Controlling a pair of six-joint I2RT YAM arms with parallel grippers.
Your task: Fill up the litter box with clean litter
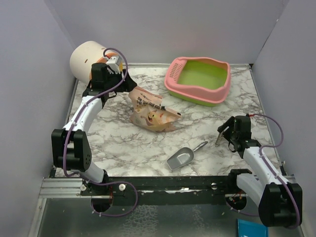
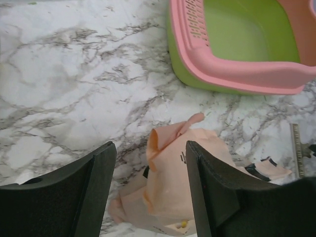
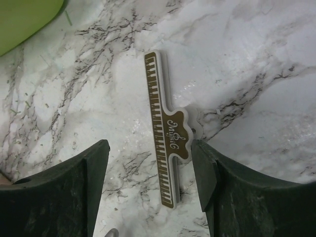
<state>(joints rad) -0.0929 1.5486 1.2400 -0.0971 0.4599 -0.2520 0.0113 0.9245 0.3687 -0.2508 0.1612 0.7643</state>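
The litter box (image 1: 223, 90), pink slotted rim around a lime-green basin, stands at the back right; the left wrist view shows its near corner (image 2: 237, 79). No clean litter shows in any view. A crumpled beige cat-printed bag (image 1: 150, 114) lies mid-table. My left gripper (image 1: 129, 89) hangs open well above the bag, with no paper between the fingers. My right gripper (image 1: 224, 132) is open over a brown piano-key clip (image 3: 165, 138) that lies flat on the marble, its tab close to the right finger (image 3: 217, 187).
A grey metal scoop (image 1: 180, 159) lies near the front, handle pointing toward the right arm. A cream-and-orange cylinder (image 1: 86, 59) lies at the back left behind the left wrist. Pale grey walls close in the marble table (image 1: 118, 143) on three sides.
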